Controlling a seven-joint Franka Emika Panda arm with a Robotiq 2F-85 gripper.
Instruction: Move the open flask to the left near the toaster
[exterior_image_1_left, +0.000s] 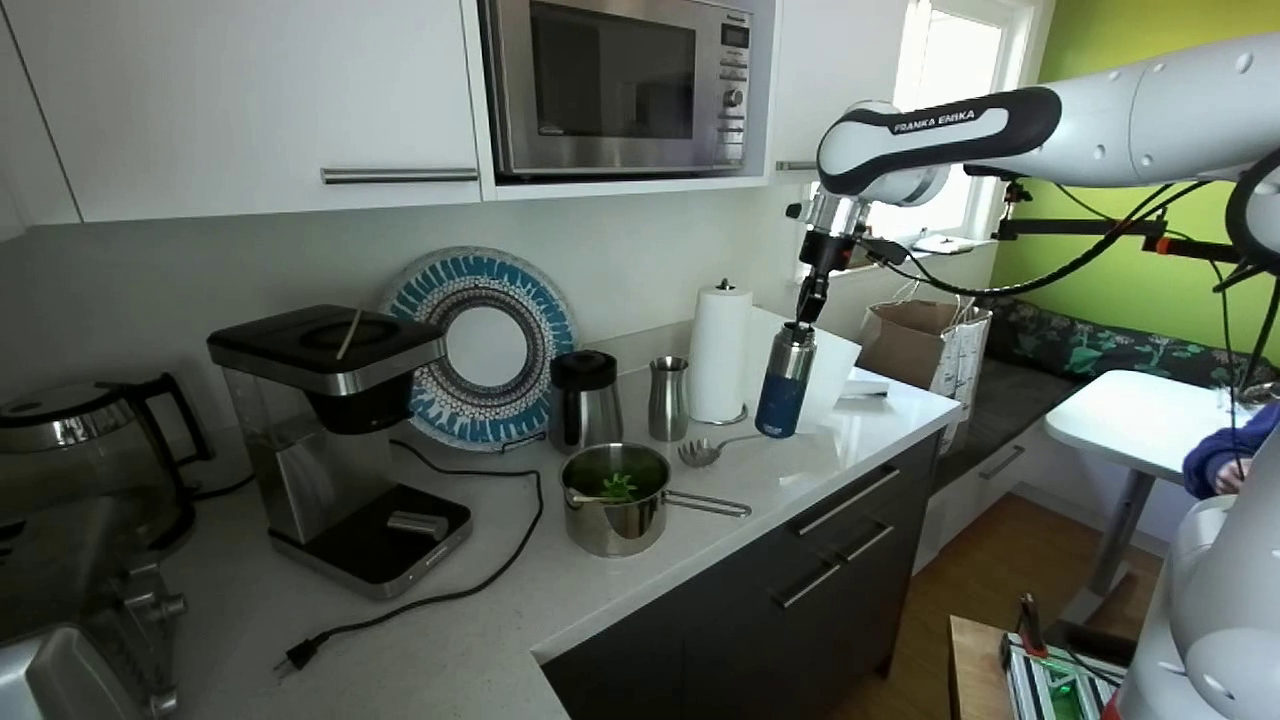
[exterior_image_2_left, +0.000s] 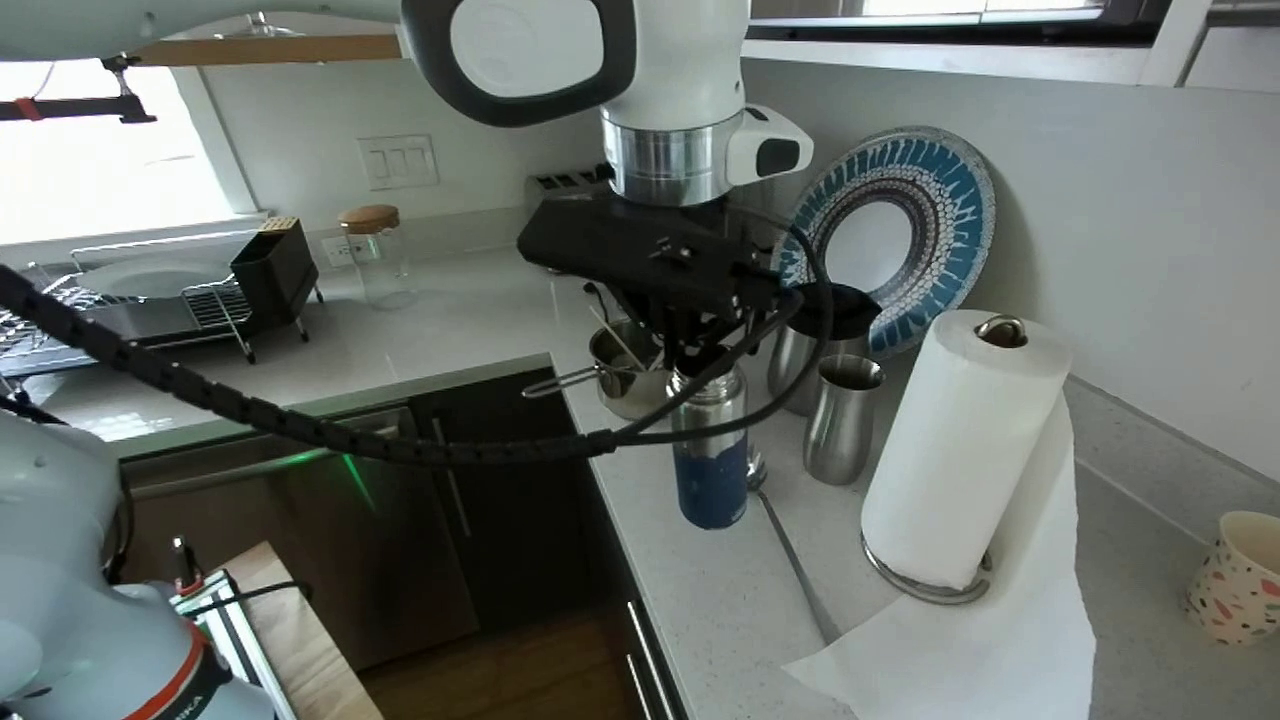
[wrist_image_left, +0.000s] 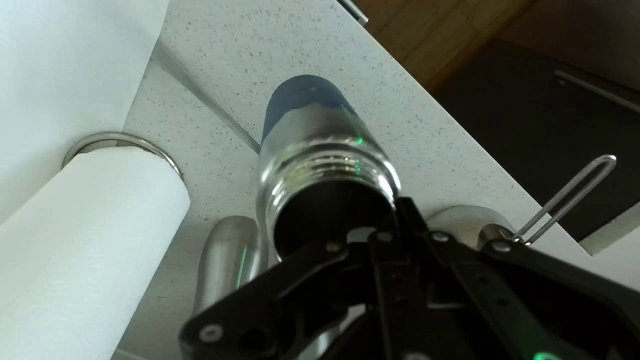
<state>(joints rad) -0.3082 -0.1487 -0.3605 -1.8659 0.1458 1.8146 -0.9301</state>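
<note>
Flask (exterior_image_1_left: 784, 390) is directly below the hand (exterior_image_1_left: 805, 312), its rim between the fingers.

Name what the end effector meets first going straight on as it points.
Likely the slim blue-and-silver cylindrical metal flask, at its open top; depth is unclear, possibly touching.

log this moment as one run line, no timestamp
gripper: closed on flask rim | flask: open, leaning slightly, lift unclear | toaster: not yet reached
</note>
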